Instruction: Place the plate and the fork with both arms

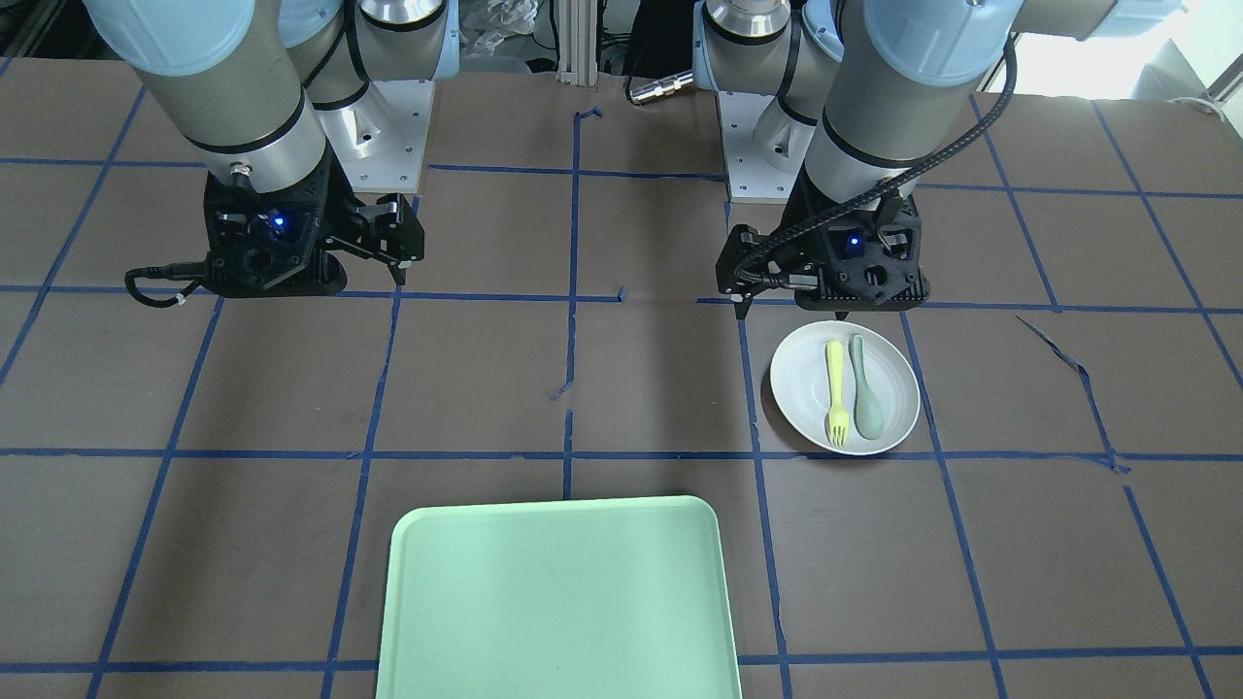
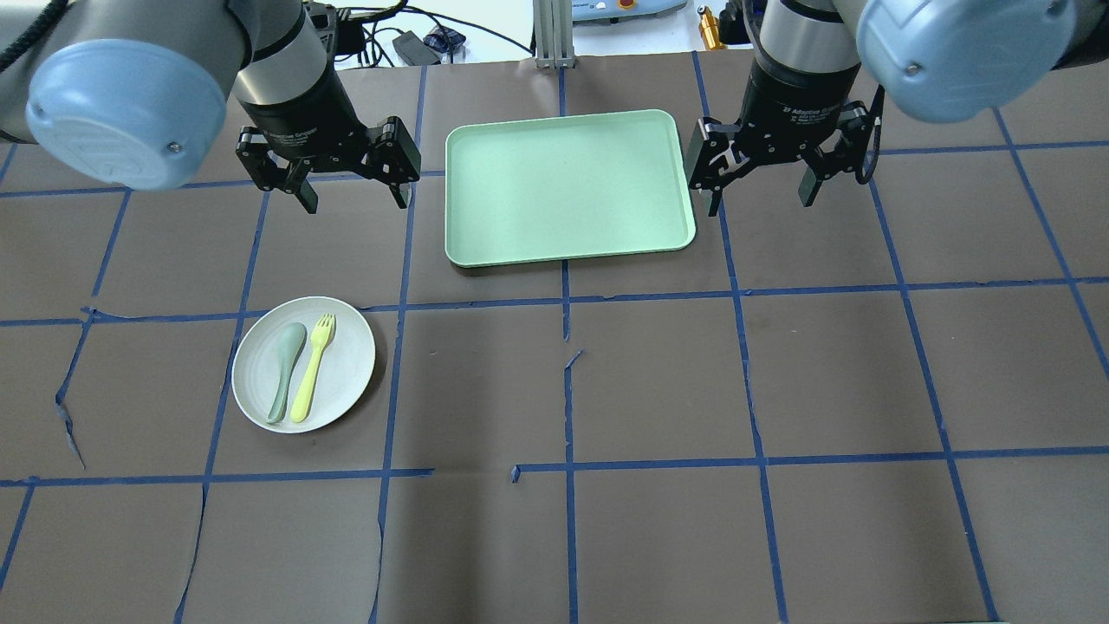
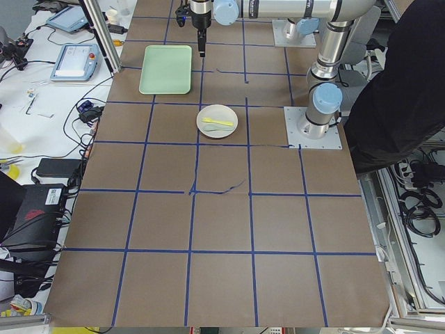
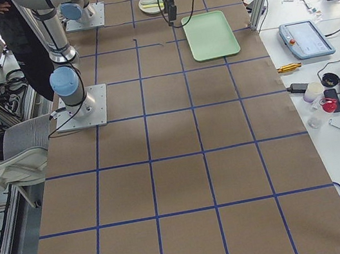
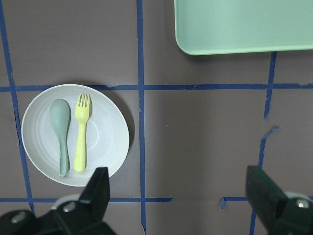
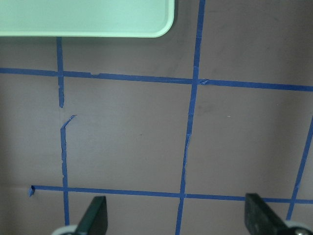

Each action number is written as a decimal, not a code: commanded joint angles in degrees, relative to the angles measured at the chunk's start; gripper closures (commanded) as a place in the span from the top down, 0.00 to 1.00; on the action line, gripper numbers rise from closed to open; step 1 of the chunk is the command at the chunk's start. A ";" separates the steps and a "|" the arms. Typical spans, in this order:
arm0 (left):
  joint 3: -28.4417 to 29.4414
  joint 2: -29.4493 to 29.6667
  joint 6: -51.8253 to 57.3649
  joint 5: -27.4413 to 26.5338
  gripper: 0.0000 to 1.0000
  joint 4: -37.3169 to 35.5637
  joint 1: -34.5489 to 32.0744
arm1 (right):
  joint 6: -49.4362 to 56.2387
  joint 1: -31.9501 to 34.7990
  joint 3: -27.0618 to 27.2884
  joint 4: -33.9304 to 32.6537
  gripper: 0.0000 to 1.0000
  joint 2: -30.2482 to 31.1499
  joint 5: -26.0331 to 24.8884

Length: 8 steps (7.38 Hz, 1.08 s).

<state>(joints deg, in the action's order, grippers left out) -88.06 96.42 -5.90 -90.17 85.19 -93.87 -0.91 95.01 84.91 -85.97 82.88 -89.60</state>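
The white plate (image 2: 348, 354) lies on the table on my left side, and shows also in the front view (image 1: 801, 388) and the left wrist view (image 5: 105, 139). The pale-yellow fork (image 2: 312, 368) lies on it beside a grey-green spoon (image 2: 286, 371), tines away from me. The fork shows in the front view (image 1: 836, 388) and the left wrist view (image 5: 81, 133) too. My left gripper (image 2: 353, 198) is open and empty, above the table beside the plate. My right gripper (image 2: 761, 201) is open and empty, just right of the tray.
The mint-green tray (image 2: 567, 186) lies between the two grippers at the far middle of the table, with nothing on it. The brown table cover has blue tape lines. Benches with devices and cables stand beyond the table's far edge (image 4: 302, 39).
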 commanded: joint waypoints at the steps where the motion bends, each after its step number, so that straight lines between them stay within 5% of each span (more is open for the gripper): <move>1: -0.35 -0.17 1.32 -0.27 1.00 0.32 4.28 | -0.05 0.00 0.08 -0.07 1.00 0.00 -0.13; 6: -13.95 1.57 16.87 0.60 1.00 -6.00 27.29 | 0.29 0.00 0.17 0.01 1.00 -1.40 -0.31; 8: -18.79 5.08 19.26 0.51 1.00 -8.71 31.02 | 0.21 0.00 0.16 0.01 1.00 -1.40 -0.23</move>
<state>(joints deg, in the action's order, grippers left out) -104.03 99.45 12.00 -89.89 78.28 -65.28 -0.69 95.01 85.05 -86.00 81.57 -89.87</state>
